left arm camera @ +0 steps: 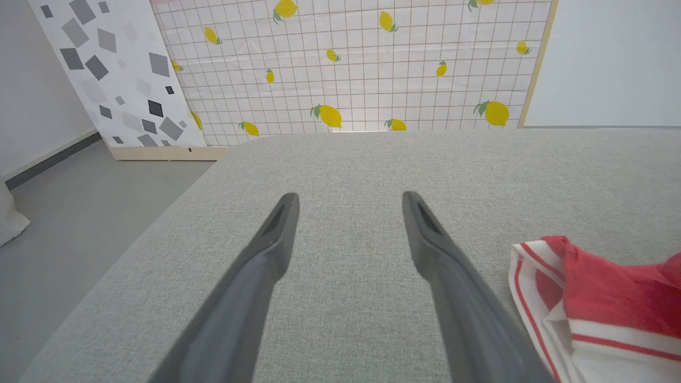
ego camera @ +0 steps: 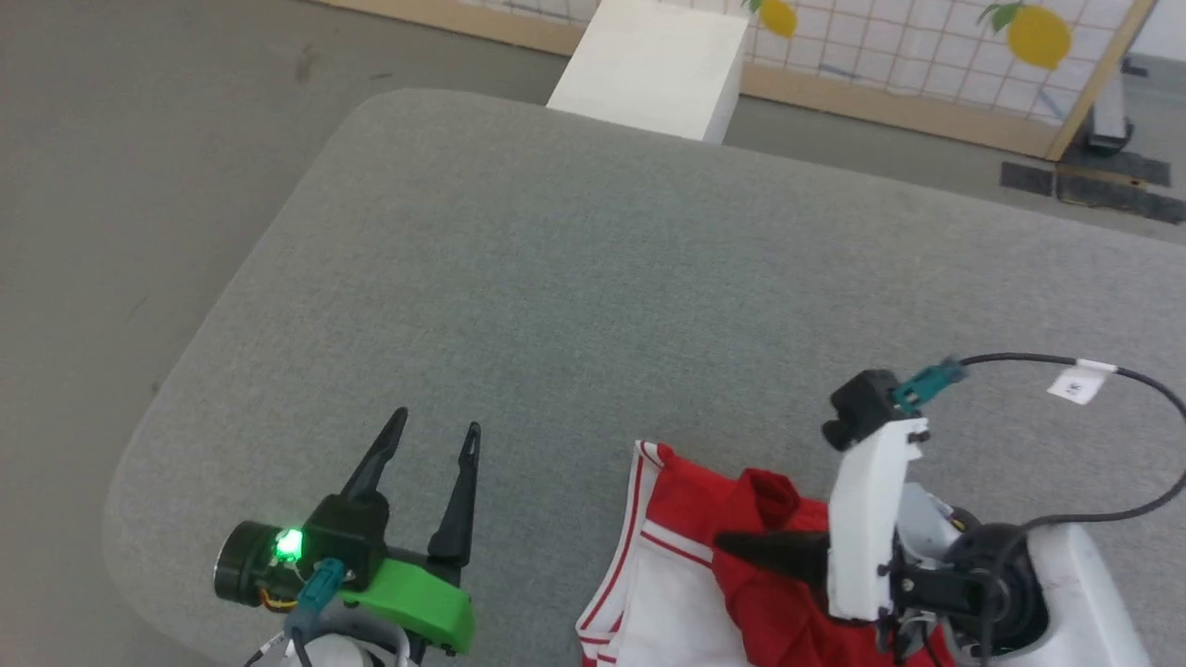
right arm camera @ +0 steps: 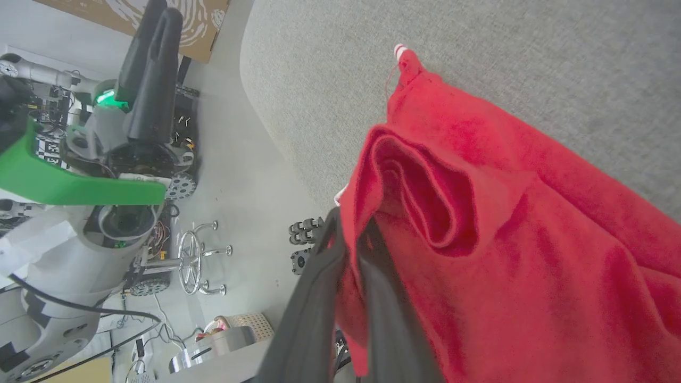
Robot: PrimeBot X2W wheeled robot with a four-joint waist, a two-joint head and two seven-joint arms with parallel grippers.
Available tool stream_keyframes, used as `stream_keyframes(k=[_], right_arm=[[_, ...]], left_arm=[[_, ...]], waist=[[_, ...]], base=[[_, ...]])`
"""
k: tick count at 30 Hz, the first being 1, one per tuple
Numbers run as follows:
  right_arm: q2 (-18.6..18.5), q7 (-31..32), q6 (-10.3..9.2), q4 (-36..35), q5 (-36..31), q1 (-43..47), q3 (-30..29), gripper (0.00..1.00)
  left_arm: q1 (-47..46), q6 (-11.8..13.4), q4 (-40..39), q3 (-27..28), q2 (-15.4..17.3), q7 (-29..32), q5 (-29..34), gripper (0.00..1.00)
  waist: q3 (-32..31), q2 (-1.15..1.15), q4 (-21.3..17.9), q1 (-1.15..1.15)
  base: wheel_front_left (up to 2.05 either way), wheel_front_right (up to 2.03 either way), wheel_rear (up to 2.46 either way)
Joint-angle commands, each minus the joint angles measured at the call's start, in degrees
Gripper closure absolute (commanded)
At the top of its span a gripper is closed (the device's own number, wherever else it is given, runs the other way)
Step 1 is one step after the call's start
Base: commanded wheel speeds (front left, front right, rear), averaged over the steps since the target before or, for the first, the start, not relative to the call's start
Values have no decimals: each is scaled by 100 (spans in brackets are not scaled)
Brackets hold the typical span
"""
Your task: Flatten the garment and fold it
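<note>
So, the head view has the garment [ego camera: 667, 593] bunched at the near edge of the desk [ego camera: 556, 278]. A white panel with red-and-white striped trim lies flat on the desk, and a red fold humps up behind it. The right arm's white bracket [ego camera: 866, 519] blocks part of the cloth there.

The right wrist view fills that in. The right gripper [right arm camera: 351, 218] has its jaws pinched tight on a thick red fold, and the rest of the cloth drapes down onto the desk.

The left wrist view shows the left gripper [left arm camera: 348, 202] well above bare desk near the near corner. Its jaws are spread wide with nothing between them, and the striped hem is close by but apart.

The desk top is grey woven fabric with rounded corners. The jersey looks soft and a bit fuzzy. The fingers are matte, dark and tapered.

A white box [ego camera: 653, 65] sits just past the desk's far edge, with a lemon-print grid panel [left arm camera: 340, 69] beyond it. A black cable [ego camera: 1149, 389] with a white tag arcs over the desk's near side.
</note>
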Motion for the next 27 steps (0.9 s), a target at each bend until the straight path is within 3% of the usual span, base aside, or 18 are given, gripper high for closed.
stream_keyframes(k=[1,5,6,7,16,21,27], right_arm=[[7,-42,-6,82,-59,-81,96,100],[7,-78,-6,220,-72,-27,330,100],[7,-139,-6,240,-48,-14,350,91],[7,-203,-6,252,-14,-13,366,2],[7,-662,-6,294,136,-309,269,0],[-31,-1275,-6,-364,-782,-653,217,0],[-995,-2609,-6,-859,-1432,-480,270,0]], left_arm=[[-118,-36,34,30,-61,-27,63,0],[-117,-69,67,93,-129,-27,119,0],[-105,-80,76,111,-141,-27,133,0],[-95,-88,82,127,-149,-27,144,0],[-36,-186,179,284,-173,-27,212,0],[-31,-234,176,369,-189,-27,193,0],[-15,-275,130,478,-222,-27,145,0]], waist=[[133,0,141,0],[160,0,182,0],[155,0,184,0],[150,0,182,0],[-64,0,-5,0],[-182,0,-191,0],[-253,0,-430,0]], base=[[0,0,0],[0,0,0],[0,0,0],[0,0,0],[0,0,0],[0,0,0],[0,0,0]])
